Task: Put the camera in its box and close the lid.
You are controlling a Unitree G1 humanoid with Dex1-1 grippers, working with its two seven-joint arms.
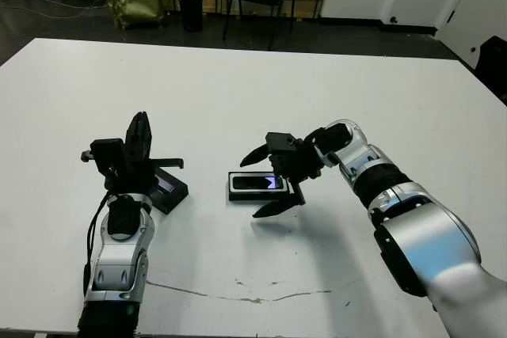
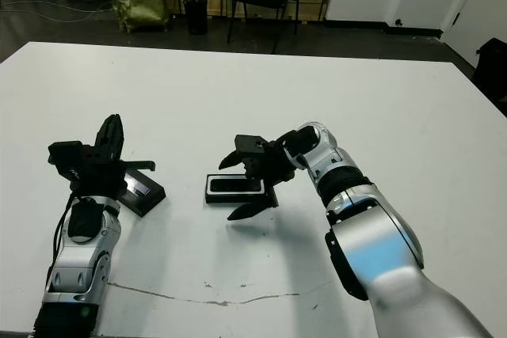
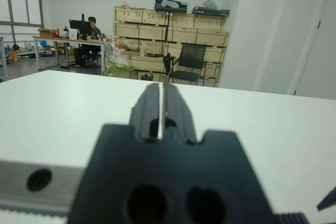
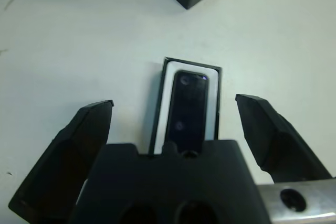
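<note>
- The camera (image 4: pixel 188 109) lay in the box (image 4: pixel 159 100); the right gripper (image 1: pixel 272 181) hung wide above it.
- The left gripper (image 3: pixel 161 109), pinched empty, stood by the lid (image 1: pixel 169 186) at nine o'clock; fetching it looked next.

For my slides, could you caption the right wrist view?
Open right gripper above the camera lying in its box.

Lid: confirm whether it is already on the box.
No. The lid lies apart on the table beside the left claw, and the box stands open.
</note>
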